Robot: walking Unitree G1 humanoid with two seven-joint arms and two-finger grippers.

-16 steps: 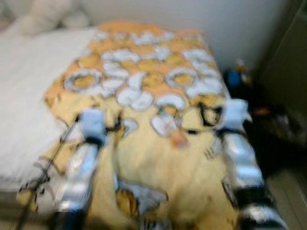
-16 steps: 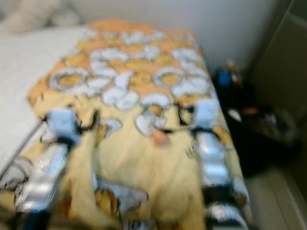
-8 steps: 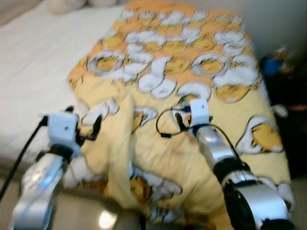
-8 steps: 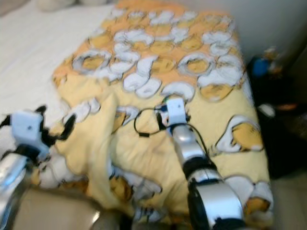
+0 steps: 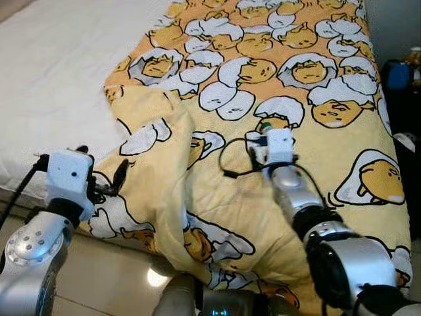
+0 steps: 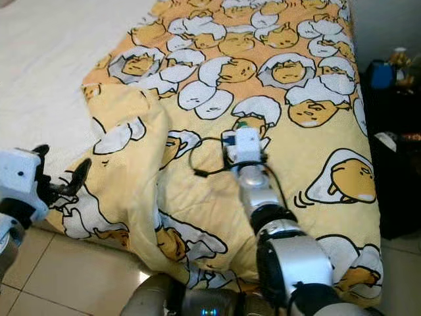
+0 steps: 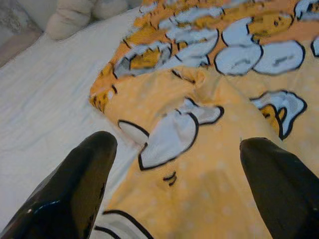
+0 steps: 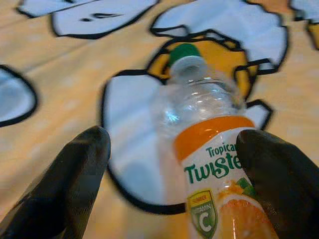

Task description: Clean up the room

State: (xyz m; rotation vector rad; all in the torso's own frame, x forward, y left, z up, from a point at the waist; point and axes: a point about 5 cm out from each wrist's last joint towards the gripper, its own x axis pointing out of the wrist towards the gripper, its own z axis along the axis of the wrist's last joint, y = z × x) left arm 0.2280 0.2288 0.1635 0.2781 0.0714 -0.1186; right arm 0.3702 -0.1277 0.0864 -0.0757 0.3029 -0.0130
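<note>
On the bed's yellow blanket [image 5: 217, 217], the bottle [image 8: 209, 149] lies between the right pincer's [image 8: 174, 164] spread fingers, cap toward twelve o'clock, while the left pincer [image 7: 179, 169] hovers spread at nine o'clock.

One plastic bottle [image 8: 209, 149] with a green cap and orange label. One yellow blanket [image 5: 276, 99] printed with egg cartoons, on one bed with a white sheet [image 5: 59, 79]. One pale plush toy, upper left of the left wrist view. Two grippers: left gripper [image 7: 179, 174], right gripper [image 8: 174, 169].
</note>
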